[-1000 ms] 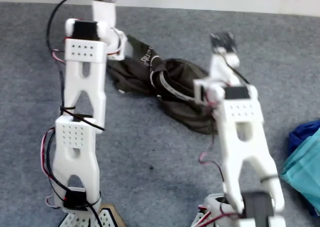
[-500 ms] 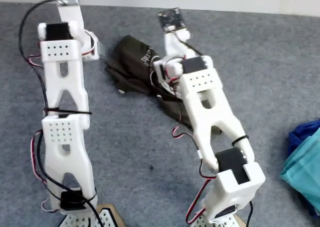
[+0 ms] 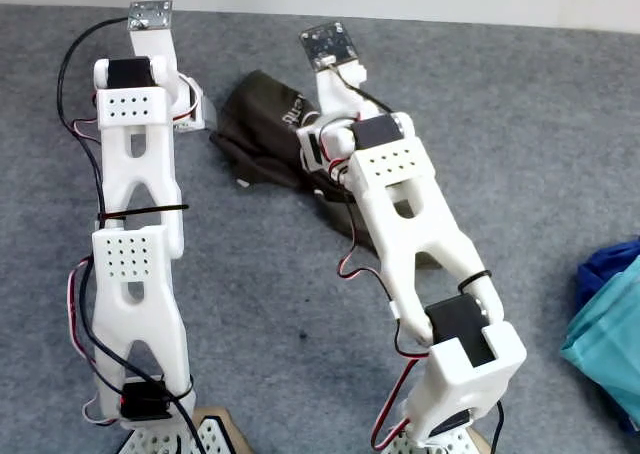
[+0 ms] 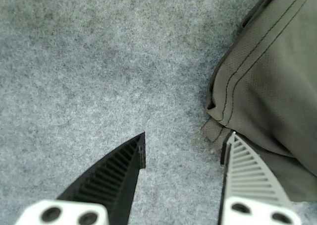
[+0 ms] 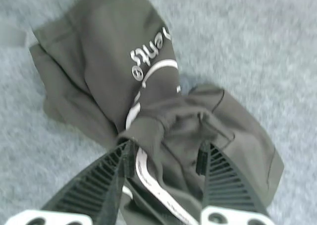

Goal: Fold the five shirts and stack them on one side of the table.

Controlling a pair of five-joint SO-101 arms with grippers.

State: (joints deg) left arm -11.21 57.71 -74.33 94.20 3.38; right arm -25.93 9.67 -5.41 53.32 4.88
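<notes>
A dark olive shirt [image 3: 262, 124] with white print lies crumpled on the grey carpet at the back middle. My left gripper [image 3: 197, 112] hangs at the shirt's left edge. In the left wrist view it [image 4: 185, 146] is open over bare carpet, with the shirt's stitched hem [image 4: 262, 86] beside one fingertip. My right gripper [image 3: 322, 159] is over the shirt's middle. In the right wrist view it [image 5: 166, 153] is open, its fingers on either side of a bunched fold of the shirt [image 5: 119, 66].
A blue shirt [image 3: 606, 262] and a teal shirt [image 3: 612, 334] lie heaped at the table's right edge. A pale wall strip runs along the back. The arm bases stand at the near edge, with bare carpet between and to the right.
The right arm has swung left from the shirt's right end to over its middle. The left arm has shifted left, off the shirt's corner to its edge.
</notes>
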